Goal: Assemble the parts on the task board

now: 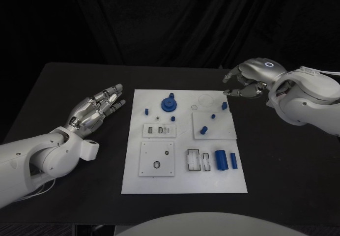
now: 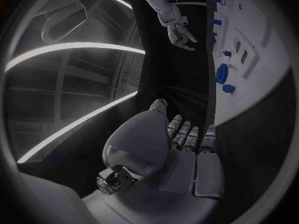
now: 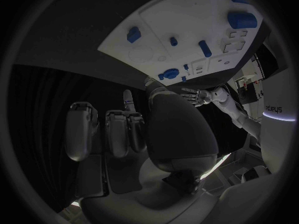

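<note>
The white task board (image 1: 184,182) lies in the middle of the black table. A large round blue part (image 1: 170,103) stands near its far edge, with small blue pieces (image 1: 203,130) around it and two blue cylinders (image 1: 221,160) at the near right. My left hand (image 1: 96,108) hovers left of the board, fingers spread, holding nothing. My right hand (image 1: 244,81) hangs over the table just beyond the board's far right corner, fingers loosely bent and apart, nothing in them. The left wrist view shows my left hand (image 2: 181,144), the board (image 2: 261,50) and the right hand (image 2: 179,34).
White inset plates with slots and holes (image 1: 157,158) sit on the board's near half. Bare black table (image 1: 283,162) surrounds the board on both sides. The right wrist view shows my right hand (image 3: 137,129), the board (image 3: 187,20) and the round part (image 3: 168,74).
</note>
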`<state>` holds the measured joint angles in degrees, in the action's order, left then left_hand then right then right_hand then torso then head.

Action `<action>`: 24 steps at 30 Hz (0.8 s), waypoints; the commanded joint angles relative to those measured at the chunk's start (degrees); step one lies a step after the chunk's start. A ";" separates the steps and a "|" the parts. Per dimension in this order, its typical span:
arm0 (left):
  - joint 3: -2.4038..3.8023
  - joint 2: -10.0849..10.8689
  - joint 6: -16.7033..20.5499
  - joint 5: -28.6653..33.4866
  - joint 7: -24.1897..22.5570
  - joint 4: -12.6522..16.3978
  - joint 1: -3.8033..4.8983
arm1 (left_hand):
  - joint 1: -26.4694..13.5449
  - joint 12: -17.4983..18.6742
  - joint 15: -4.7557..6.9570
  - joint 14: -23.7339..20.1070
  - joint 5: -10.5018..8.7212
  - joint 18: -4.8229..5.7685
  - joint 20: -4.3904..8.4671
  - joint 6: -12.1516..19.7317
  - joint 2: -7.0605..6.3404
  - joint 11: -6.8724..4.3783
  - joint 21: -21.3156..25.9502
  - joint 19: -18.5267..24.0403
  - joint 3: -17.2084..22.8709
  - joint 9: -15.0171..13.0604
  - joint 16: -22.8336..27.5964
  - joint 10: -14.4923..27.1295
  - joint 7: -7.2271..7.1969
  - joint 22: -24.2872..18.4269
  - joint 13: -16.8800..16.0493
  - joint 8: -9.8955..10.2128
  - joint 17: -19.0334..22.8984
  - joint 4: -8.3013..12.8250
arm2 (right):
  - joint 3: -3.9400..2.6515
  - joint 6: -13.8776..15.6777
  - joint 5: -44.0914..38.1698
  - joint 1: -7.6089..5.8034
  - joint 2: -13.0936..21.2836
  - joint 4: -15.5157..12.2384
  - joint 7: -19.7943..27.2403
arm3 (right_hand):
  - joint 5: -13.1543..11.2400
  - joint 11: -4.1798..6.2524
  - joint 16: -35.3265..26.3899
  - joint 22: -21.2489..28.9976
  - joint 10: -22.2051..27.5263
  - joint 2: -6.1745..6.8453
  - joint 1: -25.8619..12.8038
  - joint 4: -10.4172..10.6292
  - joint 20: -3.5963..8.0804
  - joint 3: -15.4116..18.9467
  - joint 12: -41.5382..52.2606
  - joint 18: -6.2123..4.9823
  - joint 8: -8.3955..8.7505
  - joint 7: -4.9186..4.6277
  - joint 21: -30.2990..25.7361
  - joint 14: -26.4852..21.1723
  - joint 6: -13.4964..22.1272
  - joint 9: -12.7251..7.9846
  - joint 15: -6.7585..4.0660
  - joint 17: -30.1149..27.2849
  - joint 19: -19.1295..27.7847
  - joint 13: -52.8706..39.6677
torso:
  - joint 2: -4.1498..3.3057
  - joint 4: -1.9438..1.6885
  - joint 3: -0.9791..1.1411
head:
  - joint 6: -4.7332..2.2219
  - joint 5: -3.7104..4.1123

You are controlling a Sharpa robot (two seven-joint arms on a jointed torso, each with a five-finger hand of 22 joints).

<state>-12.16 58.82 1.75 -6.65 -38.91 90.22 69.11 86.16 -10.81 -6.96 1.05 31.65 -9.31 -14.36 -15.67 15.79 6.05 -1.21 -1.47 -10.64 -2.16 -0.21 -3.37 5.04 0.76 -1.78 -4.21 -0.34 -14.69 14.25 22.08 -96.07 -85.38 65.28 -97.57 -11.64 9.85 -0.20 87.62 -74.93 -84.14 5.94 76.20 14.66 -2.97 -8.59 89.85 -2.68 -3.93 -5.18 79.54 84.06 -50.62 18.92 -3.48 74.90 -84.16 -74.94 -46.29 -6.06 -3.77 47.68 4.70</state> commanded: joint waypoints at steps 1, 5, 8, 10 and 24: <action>0.04 -0.11 -0.38 -0.06 -7.13 0.06 0.06 | 0.49 -0.18 -0.38 0.05 0.32 -1.13 -0.44 0.06 0.02 0.42 -0.26 -0.12 0.33 -0.09 -0.38 0.05 0.32 0.04 0.01 -0.35 -0.08 -0.01 | 0.01 0.21 -0.20 1.16 0.65 -0.10 -1.27 | -1.32 0.35 -0.34 -10.70 -5.86 0.35 -0.26 0.70 0.25 0.41 0.15 0.00 0.17 0.03 -0.40 5.09 0.37 -0.45 -0.20 12.41 -0.68 -15.06 | -0.07 0.01 -0.01 | 0.11 0.13; 0.04 -0.20 -0.40 -0.06 -7.12 0.02 0.06 | 0.49 -0.18 -0.38 0.05 0.32 -1.13 -0.44 0.06 0.02 0.42 -0.26 -0.12 0.33 -0.09 -0.38 0.05 0.32 0.04 0.01 -0.35 -0.08 -0.01 | 0.02 0.33 -0.19 2.45 0.99 0.21 -1.04 | -2.11 0.37 -0.32 -10.72 -5.86 0.58 -0.20 1.07 0.28 0.78 0.15 0.00 0.12 0.06 -0.45 5.11 0.31 -0.76 -0.23 12.44 -0.70 -15.06 | -0.10 -0.12 0.02 | -0.07 0.39; 0.04 -0.28 -0.45 -0.06 -7.13 -0.01 0.06 | 0.49 -0.18 -0.38 0.05 0.32 -1.13 -0.44 0.06 0.02 0.42 -0.26 -0.12 0.33 -0.09 -0.38 0.05 0.32 0.04 0.01 -0.35 -0.08 -0.01 | 0.03 0.29 -0.19 3.21 1.03 0.50 -0.89 | -2.57 0.39 -0.36 -10.72 -5.86 0.69 -0.11 1.23 0.29 0.94 0.15 0.00 0.10 0.08 -0.48 5.10 0.26 -0.91 -0.24 12.40 -0.71 -15.06 | -0.08 -0.19 -0.01 | -0.09 0.40; 0.04 -0.28 -0.48 -0.06 -7.11 -0.03 0.06 | 0.50 -0.16 -0.40 0.05 0.35 -1.13 -0.46 0.05 0.01 0.44 -0.25 -0.11 0.35 -0.09 -0.38 0.05 0.32 0.03 0.02 -0.36 -0.08 0.01 | 0.03 0.61 -0.19 3.78 1.05 0.68 -0.72 | -3.27 0.38 -0.43 -10.74 -5.86 0.83 -0.02 1.47 0.31 1.18 0.15 0.00 0.09 0.05 -0.51 5.09 0.23 -1.13 -0.25 12.35 -0.72 -15.06 | -0.09 -0.17 0.00 | -0.06 0.37; 0.04 -0.49 -0.89 -0.06 -6.89 -0.51 0.04 | 0.51 -0.16 -0.42 0.05 0.36 -1.13 -0.47 0.10 0.02 0.47 -0.25 -0.11 0.38 -0.08 -0.38 0.05 0.30 0.03 0.02 -0.34 -0.08 0.03 | 0.04 1.18 -0.18 5.48 -0.08 2.05 -0.67 | -3.64 0.37 -0.76 -10.69 -5.86 0.96 0.69 1.47 0.31 1.37 0.15 -0.04 0.07 0.05 -0.77 4.99 0.21 -1.55 -0.23 12.05 -0.66 -15.06 | -0.08 -0.24 0.03 | 0.04 0.77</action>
<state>-12.16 58.42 1.64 -6.65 -38.91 89.65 69.11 86.16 -10.81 -6.96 1.05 31.65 -9.30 -14.36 -15.67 15.79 6.05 -1.21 -1.47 -10.64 -2.16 -0.21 -3.37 5.04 0.76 -1.78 -4.21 -0.34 -14.70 14.29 22.35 -96.04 -80.14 65.25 -95.66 -11.67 6.34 -0.20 86.99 -74.91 -84.14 6.79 76.59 16.05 -2.97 -7.20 89.85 -2.69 -3.93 -5.18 79.13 84.06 -50.62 17.36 -3.48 74.90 -84.16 -74.92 -46.37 -6.25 -3.76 47.74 5.39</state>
